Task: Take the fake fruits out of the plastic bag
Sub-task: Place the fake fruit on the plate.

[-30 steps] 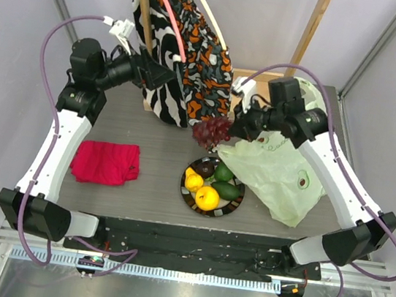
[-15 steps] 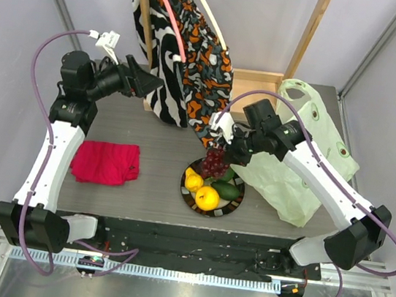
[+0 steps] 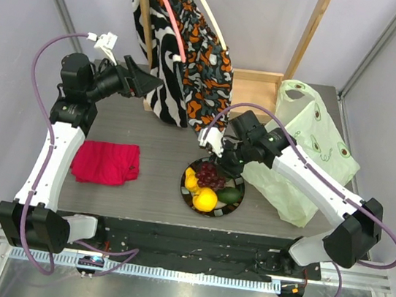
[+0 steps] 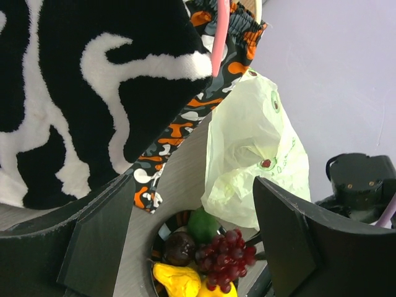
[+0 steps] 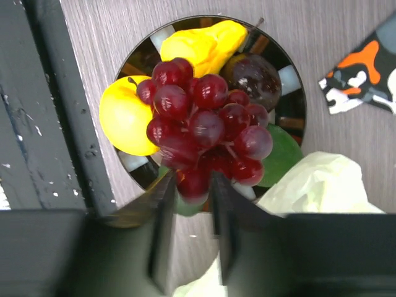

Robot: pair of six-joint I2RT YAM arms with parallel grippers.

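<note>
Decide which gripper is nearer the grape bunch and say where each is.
Right. The right gripper is directly over the grape bunch; the left gripper is far off, beside the zebra-patterned bag.

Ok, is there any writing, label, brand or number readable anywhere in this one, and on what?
plastic bag: a short line of faint green print beside a round printed motif, too small to read.
patterned cloth bags: pattern only, no writing.
Nothing else carries text, and no text in any view is legible.
</note>
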